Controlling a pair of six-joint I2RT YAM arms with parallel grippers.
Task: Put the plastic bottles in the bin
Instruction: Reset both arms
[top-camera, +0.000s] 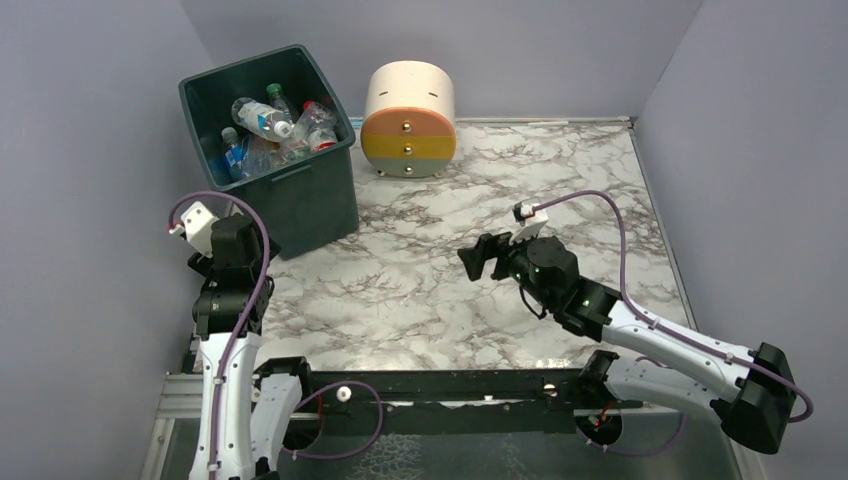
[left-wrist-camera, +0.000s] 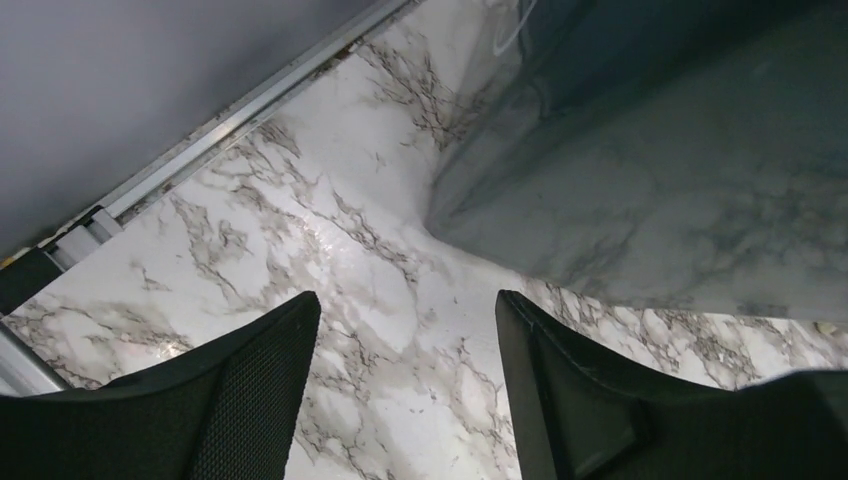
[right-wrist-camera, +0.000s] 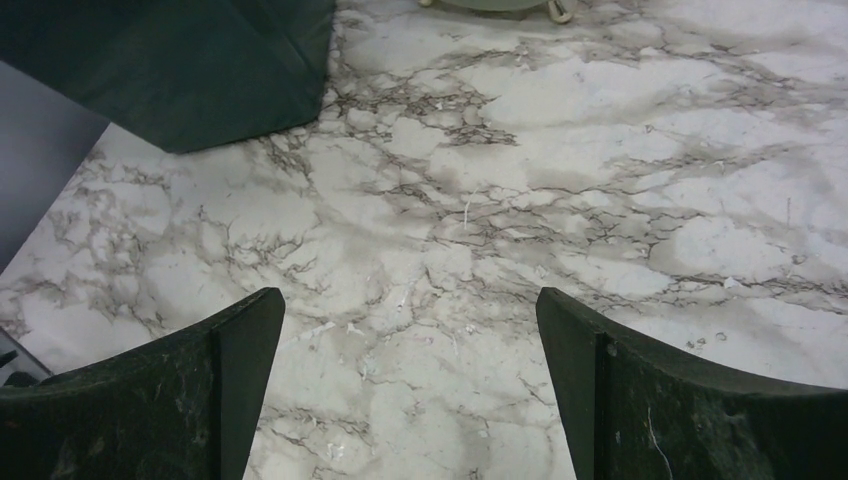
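Two pincers stand spread, with nothing between the fingers of either. The left gripper hangs low over the marble table, bare tabletop showing in its gap. Just beyond its tips and to their right rises the dark wall of the bin. The right gripper is wide as well and points across bare marble, the bin's lower corner well ahead and off to its left.

From above, the plastic bottles lie heaped inside the bin, past the left gripper and higher than it. Their long axes point every which way, and a clear one with a blue label lies crosswise on top. No bottle shows outside the bin in any view. The left arm is much the nearer to the bin; the right is well apart from it. Farther back, beside the bin, sits the round drawer unit.

I judge the sorting done, so the coming move needs no grasp, only drawing clear of the bin wall.
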